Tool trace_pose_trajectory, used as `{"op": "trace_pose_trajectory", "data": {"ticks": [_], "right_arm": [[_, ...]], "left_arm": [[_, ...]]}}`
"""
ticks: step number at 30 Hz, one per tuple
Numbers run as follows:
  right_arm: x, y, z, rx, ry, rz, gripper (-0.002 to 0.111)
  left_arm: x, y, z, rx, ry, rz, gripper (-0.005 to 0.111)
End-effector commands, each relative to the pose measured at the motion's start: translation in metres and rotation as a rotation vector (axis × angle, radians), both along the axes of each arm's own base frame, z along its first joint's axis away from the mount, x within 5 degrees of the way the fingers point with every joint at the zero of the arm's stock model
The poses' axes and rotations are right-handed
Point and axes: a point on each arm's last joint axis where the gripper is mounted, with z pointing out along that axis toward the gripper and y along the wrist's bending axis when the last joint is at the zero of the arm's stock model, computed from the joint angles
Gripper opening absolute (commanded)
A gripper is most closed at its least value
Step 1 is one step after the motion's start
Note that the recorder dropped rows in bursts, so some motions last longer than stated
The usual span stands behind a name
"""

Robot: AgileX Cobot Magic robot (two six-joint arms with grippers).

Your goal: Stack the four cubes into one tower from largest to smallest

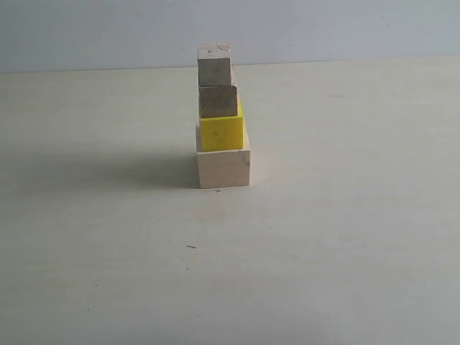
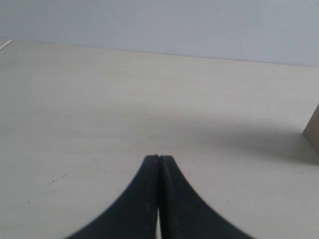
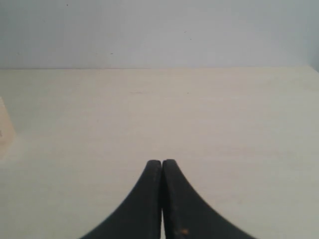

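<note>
In the exterior view the four cubes stand as one tower in the middle of the table. The large pale wooden cube is at the bottom, the bright yellow cube on it, then the brownish wooden cube, and the smallest pale cube on top. Neither arm shows in that view. My left gripper is shut with nothing in it; a corner of a wooden cube shows at the frame's edge. My right gripper is shut and empty too, with a pale cube's edge at the side.
The pale table reaches back to a light grey wall. The tower casts a soft shadow to the left. A small dark speck lies on the table in front of the tower.
</note>
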Motion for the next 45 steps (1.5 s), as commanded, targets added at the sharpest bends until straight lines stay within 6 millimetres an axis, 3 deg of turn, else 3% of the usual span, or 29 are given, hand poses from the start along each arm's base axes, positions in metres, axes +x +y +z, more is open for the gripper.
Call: {"op": "trace_pose_trajectory", "data": {"ticks": [1,7,45], "right_arm": [[-0.0009,-0.0001,-0.0014,0.000,0.001,-0.002,0.000],[-0.0072,0.0002,0.0012,0.000,-0.060,0.001,0.000],[-0.0082,0.0008,-0.0030,0.007,-0.013,0.007,0.000]], "left_arm": [[-0.0002,-0.0001,-0.0001,-0.003,-0.008,-0.003,0.000],[-0.0002,-0.0001,-0.0001,-0.003,-0.008,-0.003,0.000],[-0.0002,-0.0001,-0.0001,-0.003,-0.008,-0.003,0.000]]}}
